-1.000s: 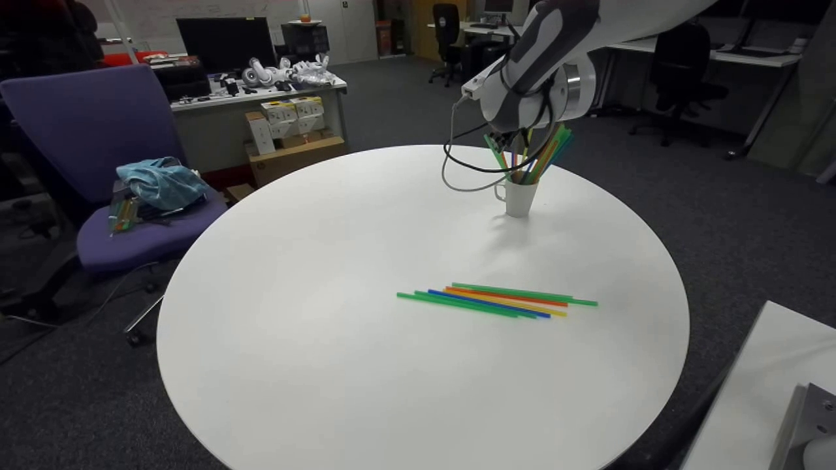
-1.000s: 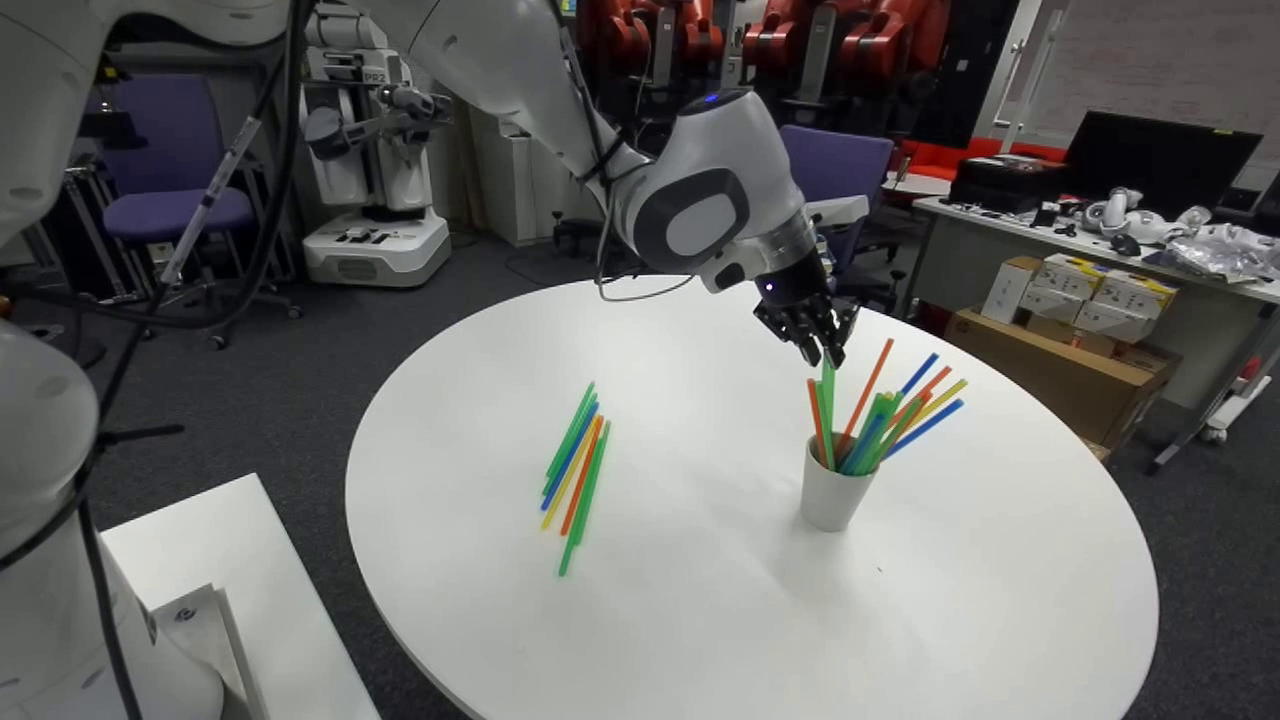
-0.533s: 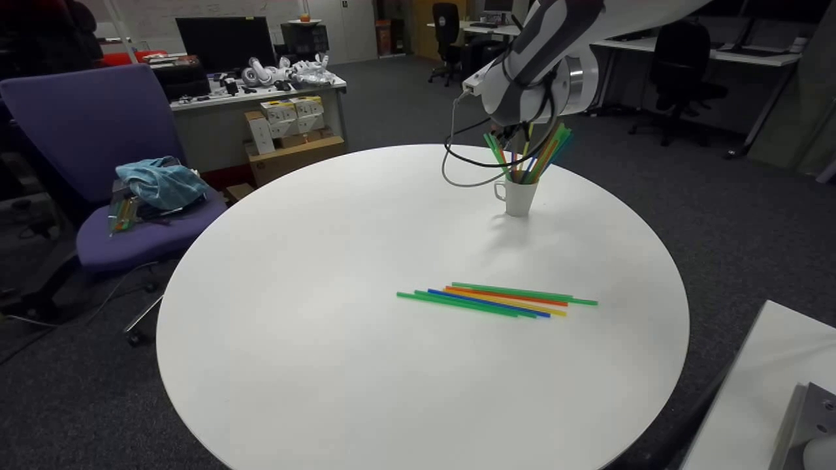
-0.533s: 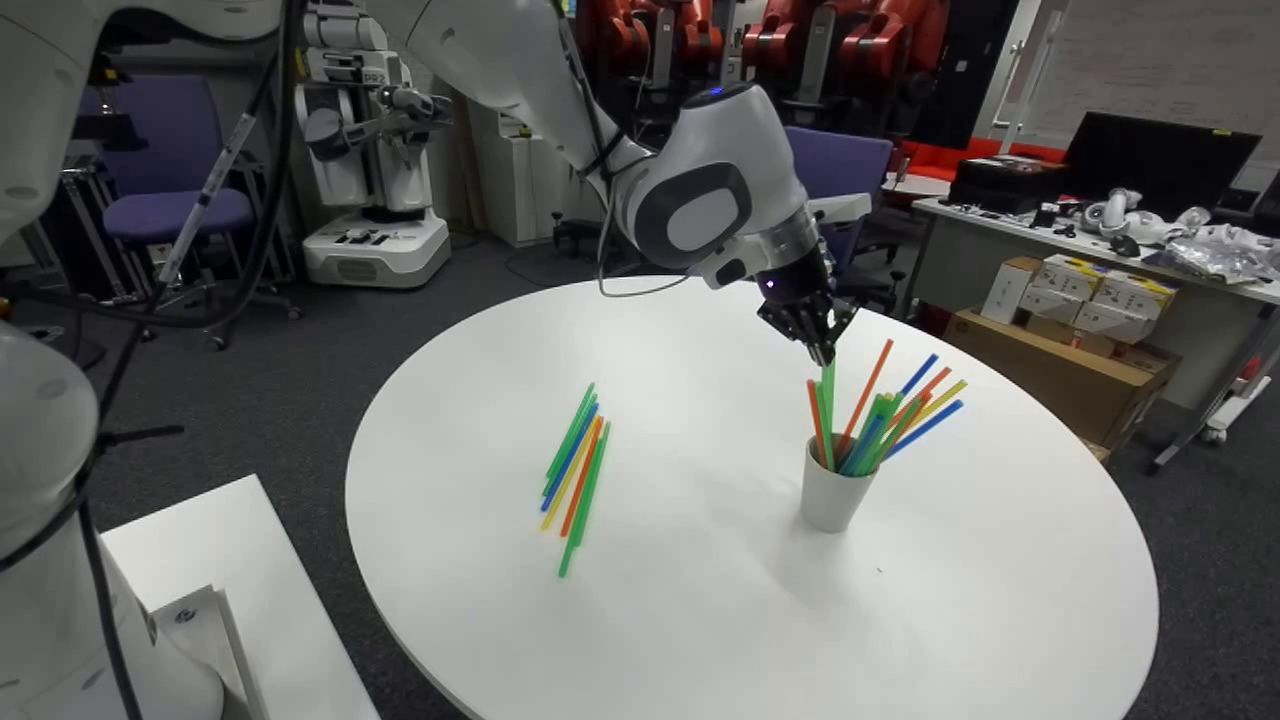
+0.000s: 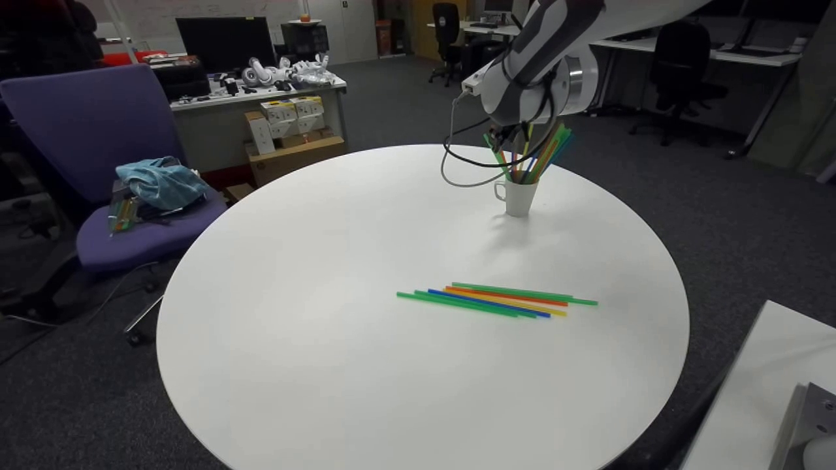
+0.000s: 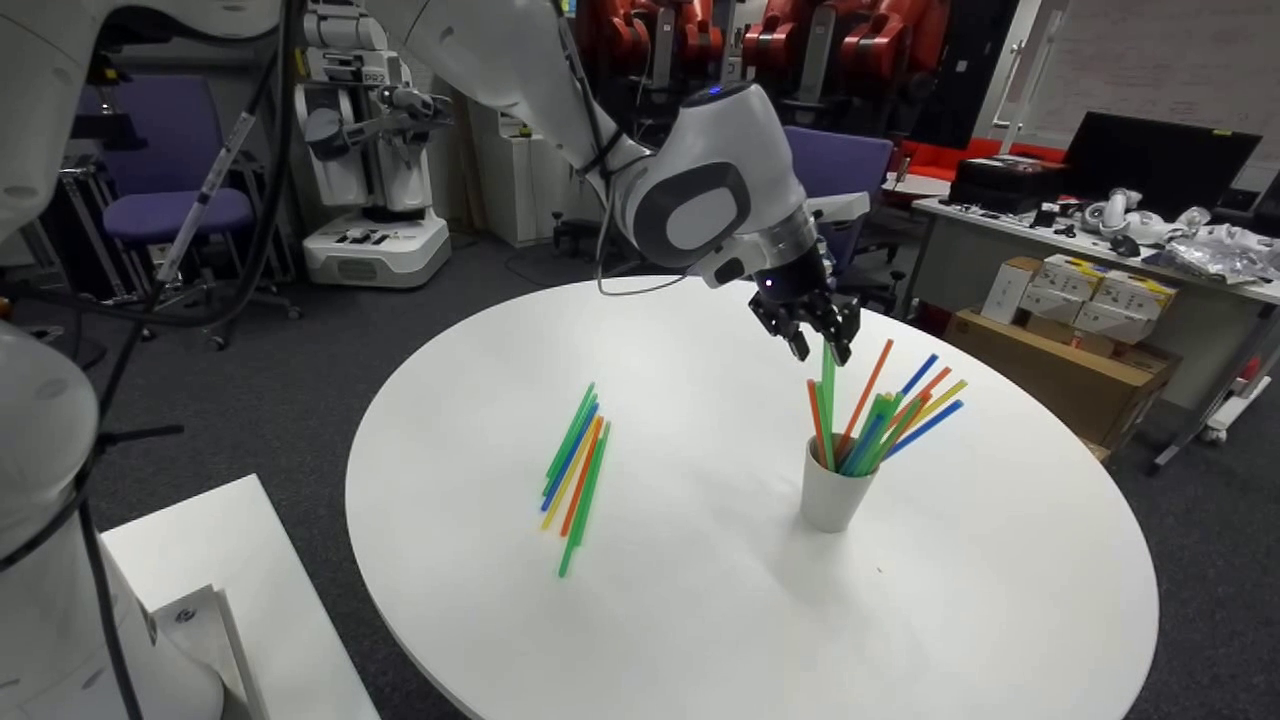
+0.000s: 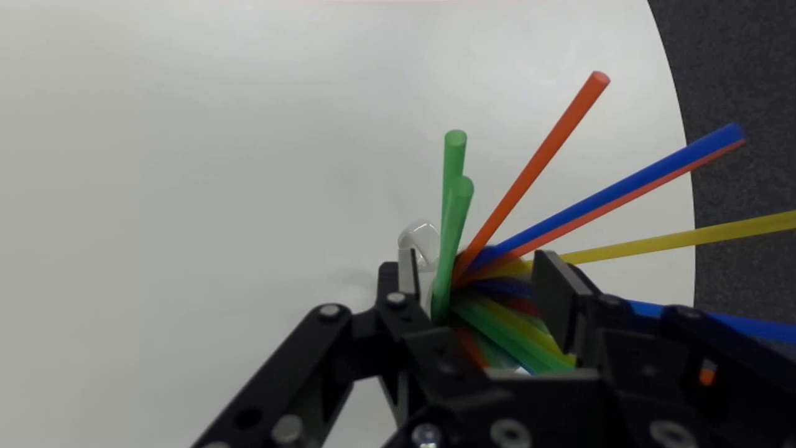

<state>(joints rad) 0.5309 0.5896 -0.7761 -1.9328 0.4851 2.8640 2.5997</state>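
Fingers (image 7: 559, 292) of my hand (image 7: 476, 280) were together half a second ago, and now they have parted; everything else on the bench (image 6: 700, 620) looks to me unmoved. The gap between them is moderate, and I see nothing gripped in it. Nearest to me is a tall green straw (image 6: 828, 400), which stands in the white mug (image 6: 832, 505) on the bench. Its tip is by my fingertips, but whether it touches one of them I cannot tell.

My worry is the bunch of straws (image 6: 872, 440) crowded in this mug. If I close lower down, I could pinch the yellow straw (image 7: 684, 238) or a blue straw (image 7: 609, 192) together with the green one, because all meet inside the mug. If I go sideways with fingers apart, one finger may press against an orange straw (image 7: 538, 165); such a long straw works as a lever, and the mug, probably light, could tip or slide. Also the black cable (image 5: 482, 165) hangs in a loop, close to the mug as it appears in an exterior view, so it might catch a straw tip. The loose straws (image 5: 489, 303) lie on the bench, well apart from the mug.
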